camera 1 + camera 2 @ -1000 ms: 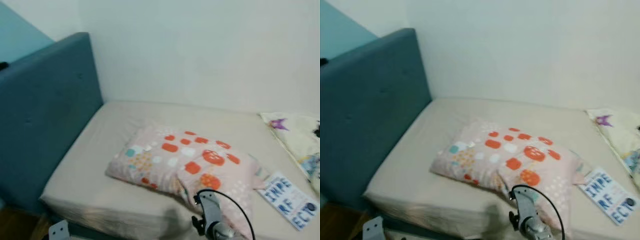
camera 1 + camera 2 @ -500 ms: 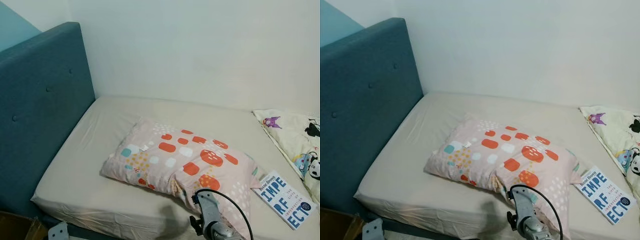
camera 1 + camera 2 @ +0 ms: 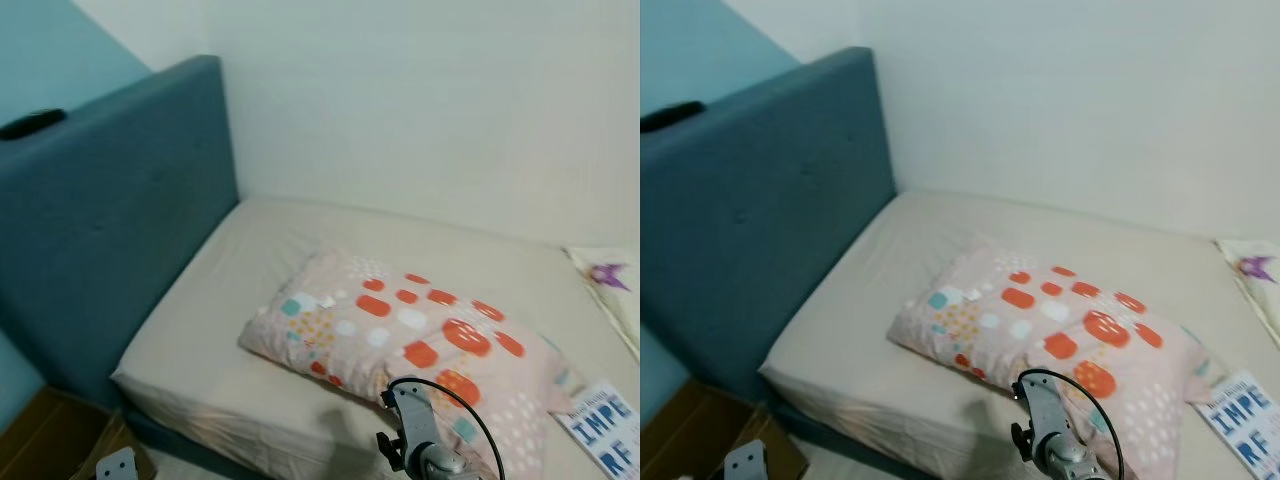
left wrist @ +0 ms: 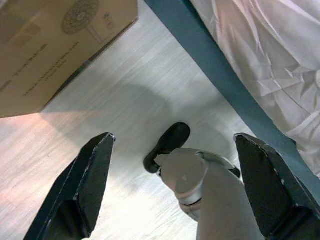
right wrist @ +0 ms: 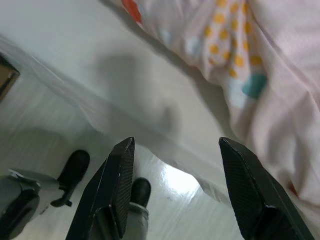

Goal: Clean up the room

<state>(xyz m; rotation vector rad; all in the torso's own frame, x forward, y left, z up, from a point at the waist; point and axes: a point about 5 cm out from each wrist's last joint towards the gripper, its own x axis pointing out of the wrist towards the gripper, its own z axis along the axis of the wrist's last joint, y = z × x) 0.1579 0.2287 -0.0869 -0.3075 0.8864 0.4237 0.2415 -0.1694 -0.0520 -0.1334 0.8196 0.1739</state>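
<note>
Approach step, nothing grasped yet. Patterned pillow (image 3: 400,335) lies skewed mid-bed (image 3: 250,250), well away from the teal headboard (image 3: 120,220); book (image 3: 605,430) sits near the pillow's far corner. My right end effector (image 5: 175,190) hangs over the bed edge, fingers spread wide; left end effector (image 4: 172,185) idle over floor, also spread. Next I'd reach for the pillow.

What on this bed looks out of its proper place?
The patterned pillow lies askew mid-mattress, away from the blue headboard. A book lies on the bed beside it.
</note>
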